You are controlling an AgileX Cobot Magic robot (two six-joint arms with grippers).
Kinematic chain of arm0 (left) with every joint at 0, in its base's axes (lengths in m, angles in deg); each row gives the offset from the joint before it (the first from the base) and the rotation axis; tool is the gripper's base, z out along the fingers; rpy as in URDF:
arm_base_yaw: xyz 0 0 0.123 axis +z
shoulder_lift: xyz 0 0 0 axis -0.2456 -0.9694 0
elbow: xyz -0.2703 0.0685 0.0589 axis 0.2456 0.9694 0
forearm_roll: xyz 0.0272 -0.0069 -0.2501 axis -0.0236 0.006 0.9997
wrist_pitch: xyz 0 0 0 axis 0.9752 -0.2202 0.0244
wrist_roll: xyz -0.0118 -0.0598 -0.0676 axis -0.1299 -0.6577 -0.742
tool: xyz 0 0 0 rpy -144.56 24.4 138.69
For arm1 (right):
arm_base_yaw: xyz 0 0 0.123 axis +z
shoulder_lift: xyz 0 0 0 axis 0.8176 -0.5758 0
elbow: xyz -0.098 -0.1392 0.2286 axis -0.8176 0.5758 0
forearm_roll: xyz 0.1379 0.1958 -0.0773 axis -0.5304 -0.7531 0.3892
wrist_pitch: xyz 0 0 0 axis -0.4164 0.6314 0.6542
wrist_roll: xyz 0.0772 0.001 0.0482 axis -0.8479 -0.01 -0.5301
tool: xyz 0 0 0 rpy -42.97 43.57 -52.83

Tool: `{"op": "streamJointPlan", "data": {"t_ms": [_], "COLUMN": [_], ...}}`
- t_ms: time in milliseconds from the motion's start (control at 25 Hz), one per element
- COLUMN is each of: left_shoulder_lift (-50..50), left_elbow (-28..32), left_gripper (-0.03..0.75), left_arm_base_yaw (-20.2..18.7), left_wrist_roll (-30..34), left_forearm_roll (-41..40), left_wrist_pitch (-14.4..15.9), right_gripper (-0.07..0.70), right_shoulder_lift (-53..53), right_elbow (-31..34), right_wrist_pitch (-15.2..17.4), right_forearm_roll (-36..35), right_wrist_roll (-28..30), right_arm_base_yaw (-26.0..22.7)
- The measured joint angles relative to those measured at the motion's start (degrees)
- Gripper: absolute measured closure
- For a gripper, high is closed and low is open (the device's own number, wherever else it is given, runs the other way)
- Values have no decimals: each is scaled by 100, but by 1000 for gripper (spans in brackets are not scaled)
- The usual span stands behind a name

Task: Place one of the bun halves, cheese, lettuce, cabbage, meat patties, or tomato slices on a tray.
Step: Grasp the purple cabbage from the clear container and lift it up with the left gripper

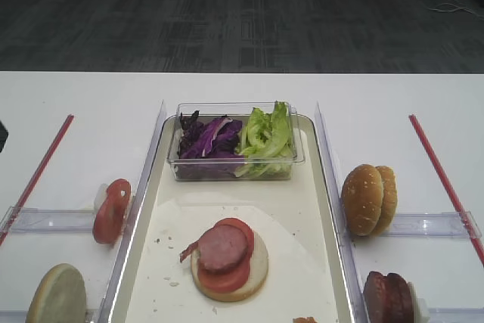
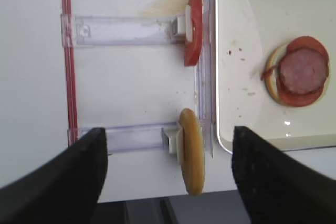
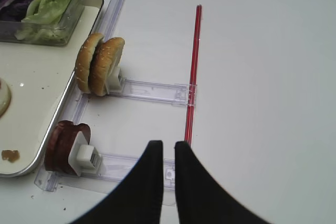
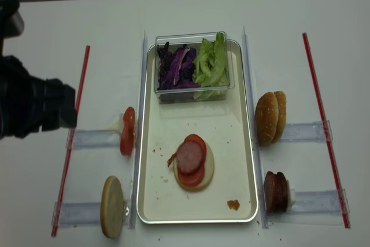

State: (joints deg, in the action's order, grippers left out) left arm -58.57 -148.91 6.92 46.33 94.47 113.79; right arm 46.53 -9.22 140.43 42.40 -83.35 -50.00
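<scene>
The cream tray (image 1: 291, 202) holds a stack of a bun half (image 1: 253, 274), tomato slices (image 1: 240, 227) and a meat patty (image 1: 223, 247). A clear tub on it contains purple cabbage (image 1: 208, 141) and green lettuce (image 1: 266, 138). On the left, holders carry a tomato slice (image 1: 112, 209) and a bun half (image 2: 190, 150). My left gripper (image 2: 169, 153) hovers wide open over the table's left side. To the right stand two bun halves (image 3: 98, 64) and meat patties (image 3: 62, 145). My right gripper (image 3: 168, 148) hangs near the patties' rail, jaws slightly apart and empty. Cheese is out of view.
Clear plastic rails (image 4: 306, 131) and red strips (image 4: 321, 108) flank the tray on both sides. My black left arm (image 4: 32, 108) hangs over the table's left part. A small orange crumb (image 4: 233, 205) lies near the tray's front right corner.
</scene>
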Motion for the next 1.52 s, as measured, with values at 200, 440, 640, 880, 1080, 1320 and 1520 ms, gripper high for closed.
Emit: {"op": "streamJointPlan", "data": {"t_ms": [200, 440, 640, 880, 1080, 1320, 1520], "left_shoulder_lift": [-804, -1684, -2424, -3178, -3618, -3786, -3930], "left_elbow": [-814, -1641, -2257, -2865, -3114, -3157, -3283], "left_gripper": [246, 246, 246, 246, 246, 246, 246], "left_arm_base_yaw": [0, 0, 0, 0, 0, 0, -110], "left_wrist_roll": [11, 129, 145, 155, 166, 190, 279], "left_forearm_roll": [2, 2, 2, 2, -9, -9, -18], "left_wrist_pitch": [-3, -13, -26, -38, -57, -72, -72], "right_gripper": [540, 540, 540, 540, 540, 540, 540], "right_shoulder_lift": [0, 0, 0, 0, 0, 0, 0], "right_elbow": [0, 0, 0, 0, 0, 0, 0], "right_wrist_pitch": [0, 0, 0, 0, 0, 0, 0], "right_forearm_roll": [0, 0, 0, 0, 0, 0, 0], "right_wrist_roll": [-72, -91, -91, -91, -104, -125, -125], "right_arm_base_yaw": [0, 0, 0, 0, 0, 0, 0]}}
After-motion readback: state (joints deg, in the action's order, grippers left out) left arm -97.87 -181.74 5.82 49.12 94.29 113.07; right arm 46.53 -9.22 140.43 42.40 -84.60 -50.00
